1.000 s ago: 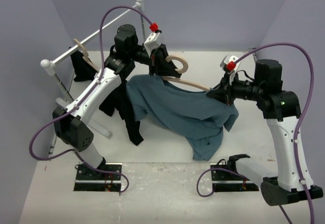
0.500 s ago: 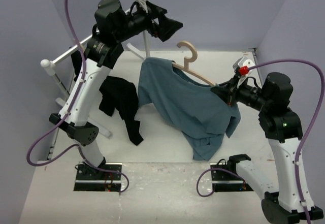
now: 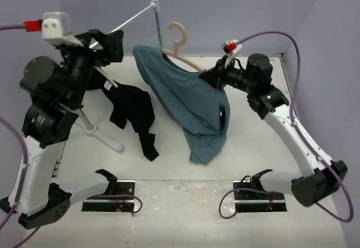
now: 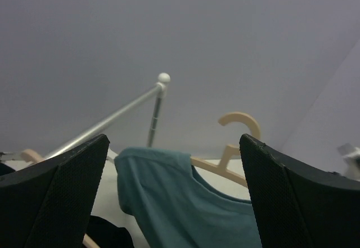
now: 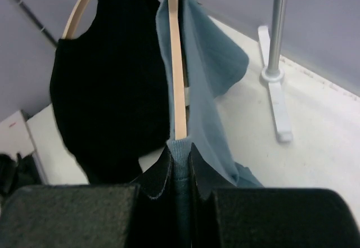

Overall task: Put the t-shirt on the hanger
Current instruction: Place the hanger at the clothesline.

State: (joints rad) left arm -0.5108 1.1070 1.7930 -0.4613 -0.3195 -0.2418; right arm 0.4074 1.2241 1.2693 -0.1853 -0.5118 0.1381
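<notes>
above the far middle of the table, the t-shirt (image 3: 191, 99) drapes limp over the hanger (image 3: 178, 34), soft, light, likely to slip. right end effector (image 3: 211, 78) pinches cloth and hanger tip together; left end effector (image 3: 109, 44) gapes wide, empty. best hold: the stiff frame.

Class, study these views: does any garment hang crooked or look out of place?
Yes. The t-shirt sits lopsided: its hanger tilts steeply, hook clear of the rail, pinched at one end by the right gripper, so the cloth sags down to one side.
</notes>
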